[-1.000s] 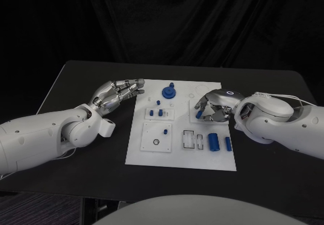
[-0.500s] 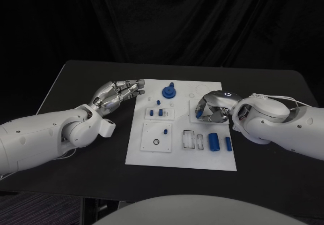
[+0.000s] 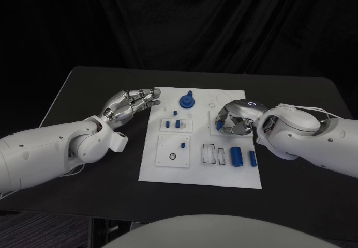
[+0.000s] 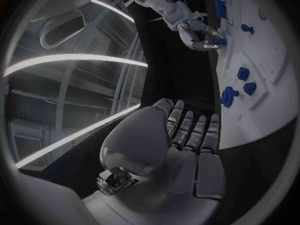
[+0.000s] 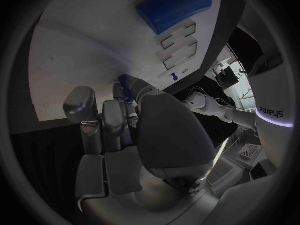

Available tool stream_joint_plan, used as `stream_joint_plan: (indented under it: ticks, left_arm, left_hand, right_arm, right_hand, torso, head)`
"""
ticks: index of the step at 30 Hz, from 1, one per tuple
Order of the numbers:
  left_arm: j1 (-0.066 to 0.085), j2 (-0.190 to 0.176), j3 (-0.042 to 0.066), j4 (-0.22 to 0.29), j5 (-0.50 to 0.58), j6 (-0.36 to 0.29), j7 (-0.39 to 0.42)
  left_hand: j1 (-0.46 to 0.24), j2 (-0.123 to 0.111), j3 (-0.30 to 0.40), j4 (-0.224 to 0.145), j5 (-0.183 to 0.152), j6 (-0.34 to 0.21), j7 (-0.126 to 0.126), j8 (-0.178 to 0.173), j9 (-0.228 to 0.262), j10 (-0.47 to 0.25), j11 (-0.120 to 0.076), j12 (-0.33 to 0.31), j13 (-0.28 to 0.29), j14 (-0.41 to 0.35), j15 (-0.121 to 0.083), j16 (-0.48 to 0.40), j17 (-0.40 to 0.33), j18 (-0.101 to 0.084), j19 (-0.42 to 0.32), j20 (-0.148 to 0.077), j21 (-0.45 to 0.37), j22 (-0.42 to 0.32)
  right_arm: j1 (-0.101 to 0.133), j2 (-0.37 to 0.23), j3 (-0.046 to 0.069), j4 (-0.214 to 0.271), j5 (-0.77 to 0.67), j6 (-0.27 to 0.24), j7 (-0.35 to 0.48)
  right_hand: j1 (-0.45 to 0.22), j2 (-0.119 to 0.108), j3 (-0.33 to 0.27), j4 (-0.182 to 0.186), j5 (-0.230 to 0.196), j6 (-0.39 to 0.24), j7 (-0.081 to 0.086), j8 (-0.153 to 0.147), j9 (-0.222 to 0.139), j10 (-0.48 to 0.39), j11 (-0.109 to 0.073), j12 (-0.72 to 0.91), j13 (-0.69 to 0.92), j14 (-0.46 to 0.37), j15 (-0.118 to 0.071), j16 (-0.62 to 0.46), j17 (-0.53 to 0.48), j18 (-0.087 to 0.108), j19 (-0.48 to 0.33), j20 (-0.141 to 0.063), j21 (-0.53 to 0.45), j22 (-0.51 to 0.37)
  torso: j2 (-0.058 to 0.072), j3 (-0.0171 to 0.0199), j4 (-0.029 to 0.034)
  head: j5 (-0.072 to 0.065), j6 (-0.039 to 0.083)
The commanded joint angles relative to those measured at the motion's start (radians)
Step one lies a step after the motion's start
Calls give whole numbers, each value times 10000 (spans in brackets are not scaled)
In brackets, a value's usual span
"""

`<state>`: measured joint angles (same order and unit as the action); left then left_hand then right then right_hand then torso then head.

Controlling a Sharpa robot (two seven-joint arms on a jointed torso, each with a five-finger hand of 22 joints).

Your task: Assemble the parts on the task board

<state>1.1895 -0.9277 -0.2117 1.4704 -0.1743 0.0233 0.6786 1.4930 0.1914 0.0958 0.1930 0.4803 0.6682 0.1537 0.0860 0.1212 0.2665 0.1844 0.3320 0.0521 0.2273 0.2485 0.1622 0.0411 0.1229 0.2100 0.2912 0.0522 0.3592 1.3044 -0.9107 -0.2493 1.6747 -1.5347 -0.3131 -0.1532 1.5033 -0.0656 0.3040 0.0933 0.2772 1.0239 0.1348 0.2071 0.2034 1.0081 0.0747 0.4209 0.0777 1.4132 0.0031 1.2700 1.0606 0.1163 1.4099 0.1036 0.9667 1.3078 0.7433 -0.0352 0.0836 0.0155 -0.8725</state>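
On the black bench [image 3: 89,93] the white task board [image 3: 195,173] lies in the middle, its long sides running away from the robot. Bare bench surface lies open along both long sides of the board and beyond its far edge.

Left of the board, the left hand [image 3: 133,105] hangs over the bench just beside the board's far left corner; its fingers are extended, close together and slightly bent, and it holds nothing. In the left wrist view the same fingers [image 4: 187,130] point toward the board's edge without touching it.

Over the board's right half, the right hand [image 3: 233,121] is curled in, fingers closed round a small blue part [image 3: 221,124] that shows between them; in the right wrist view a blue tip [image 5: 124,80] peeps out just above the fingertips, close to the white surface.

Farther on stands a blue round part [image 3: 187,101] with a post. Nearer, two blue cylinders [image 3: 237,156] lie side by side near the right edge, and two small blue pegs [image 3: 176,124] sit in a raised block on the left half.
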Motion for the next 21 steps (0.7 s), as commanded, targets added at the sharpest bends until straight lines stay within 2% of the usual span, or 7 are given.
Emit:
stream_joint_plan:
  ticks: [1,7,16,17,18,21]
  left_arm:
    - [-25,4,7,11,28,179,363]
    - [-34,-22,7,17,28,170,324]
    - [-39,-47,7,30,28,161,274]
    - [-39,-44,7,29,28,163,268]
    - [-39,-41,7,28,28,165,264]
    - [-40,-22,7,18,28,176,248]
  left_hand:
    - [-95,-22,72,26,8,49,19,50,7,28,36,57,13,24,48,59,11,-150,46,13,29,-25]
    - [-95,-22,72,26,8,49,19,50,7,28,36,57,13,24,48,59,11,-150,46,13,29,-25]
    - [-109,-31,86,33,-10,48,28,52,6,35,44,63,14,33,53,72,13,-156,45,13,26,-33]
    - [-109,-31,86,33,-10,48,28,52,6,35,44,63,14,33,53,72,13,-156,45,13,26,-33]
    - [-109,-31,86,33,-10,48,28,52,6,35,44,63,14,33,53,72,13,-156,45,13,26,-33]
    - [-109,-31,86,33,-10,48,28,52,6,35,44,63,14,33,53,72,13,-156,45,13,26,-33]
  right_arm:
    - [-16,-87,15,175,-61,-740,209]
    - [18,-287,22,512,38,-985,188]
    - [323,-516,28,1261,107,-1019,66]
    - [352,-528,29,1375,109,-1023,71]
    - [374,-530,29,1486,111,-1026,82]
    - [415,-454,30,1783,113,-969,118]
  right_hand:
    - [98,34,-7,-79,54,129,-41,111,212,154,-24,-18,12,5,-96,54,40,-79,41,-70,107,1209]
    - [37,8,-24,-90,35,158,-61,147,282,216,-40,-54,5,18,-112,52,40,-85,55,-88,140,1214]
    - [-40,-35,-46,-96,1,181,-83,181,364,254,-51,-120,-10,50,-122,85,103,-99,77,-103,208,1228]
    - [-55,-36,-47,-99,-5,193,-91,194,390,276,-58,-134,-12,98,-130,154,210,-129,129,-109,383,1269]
    - [-132,-48,-49,-119,-4,233,-129,249,522,402,-109,-203,-21,516,-177,759,1123,-319,485,-157,1507,1538]
    - [-179,-68,-36,-156,-1,218,-149,264,632,469,-121,-291,-32,659,-198,965,1432,-382,605,-181,1878,1616]
  torso:
    - [-1,-5,-1]
    - [4,-6,-9]
    - [10,-4,-15]
    - [9,-4,-11]
    - [9,-5,-12]
    - [2,-15,1]
  head:
    - [48,-2]
    - [66,-2]
    - [96,-2]
    - [91,-2]
    - [90,-2]
    - [75,-2]
